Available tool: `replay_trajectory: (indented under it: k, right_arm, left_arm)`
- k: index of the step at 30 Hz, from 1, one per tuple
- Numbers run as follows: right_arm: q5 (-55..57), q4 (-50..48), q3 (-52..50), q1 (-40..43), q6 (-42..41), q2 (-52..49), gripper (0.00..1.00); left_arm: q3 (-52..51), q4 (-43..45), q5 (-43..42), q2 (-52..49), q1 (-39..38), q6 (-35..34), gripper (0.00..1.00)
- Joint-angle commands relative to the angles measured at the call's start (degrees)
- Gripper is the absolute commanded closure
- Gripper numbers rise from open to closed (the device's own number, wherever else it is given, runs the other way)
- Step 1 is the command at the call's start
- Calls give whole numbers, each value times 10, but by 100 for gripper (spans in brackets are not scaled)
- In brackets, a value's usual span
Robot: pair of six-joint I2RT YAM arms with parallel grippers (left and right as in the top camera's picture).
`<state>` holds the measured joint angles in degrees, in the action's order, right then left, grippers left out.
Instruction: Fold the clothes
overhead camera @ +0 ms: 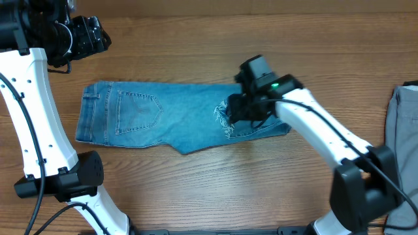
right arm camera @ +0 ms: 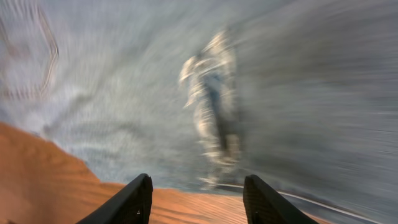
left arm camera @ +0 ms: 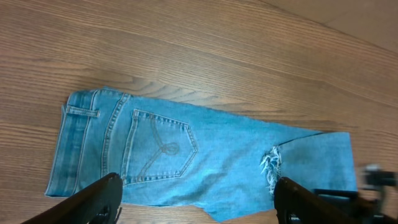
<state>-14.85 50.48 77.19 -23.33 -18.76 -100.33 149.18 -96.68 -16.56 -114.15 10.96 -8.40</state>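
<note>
Seemingly mid-fold: the jeans (overhead camera: 163,117) lie flat across the middle of the tabletop (overhead camera: 196,189), waistband toward the left edge, and the leg end appears doubled back by a frayed patch (overhead camera: 224,121). The right claw (overhead camera: 243,112) hovers over that patch, parted and holding nothing. The left claw (left arm camera: 198,180) hangs wide open and empty near the far left corner. Next, I judge, the right claw must lift clear, then one end needs gripping through both layers. Bare wood runs along the near and far edges; a grey garment (overhead camera: 405,117) crowds the right edge.
</note>
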Motion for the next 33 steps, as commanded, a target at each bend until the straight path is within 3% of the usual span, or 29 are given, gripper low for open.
replay_trajectory:
  k: [1,4,9,12,21,26,30,33]
  right_arm:
    - [12,10,6,76,7,66,46]
    - [10,41,5,150,8,71,46]
    - [2,69,-7,235,38,53,77]
    - [-7,61,-20,246,40,37,87]
    - [-11,10,-113,230,44,-34,96]
    - [89,28,-147,237,-10,-37,96]
    - [64,43,-122,237,17,-24,94]
    - [-16,56,-93,237,70,6,92]
  left_arm:
    - [1,-1,-9,6,-2,7,17]
    - [1,-1,-9,6,-2,7,15]
    - [1,-1,-9,6,-2,7,14]
    - [1,-1,-9,6,-2,7,14]
    - [1,-1,-9,5,-5,7,14]
    - [1,-1,-9,5,-6,7,14]
    - [1,-1,-9,5,-7,7,14]
    - [1,-1,-9,5,-7,7,14]
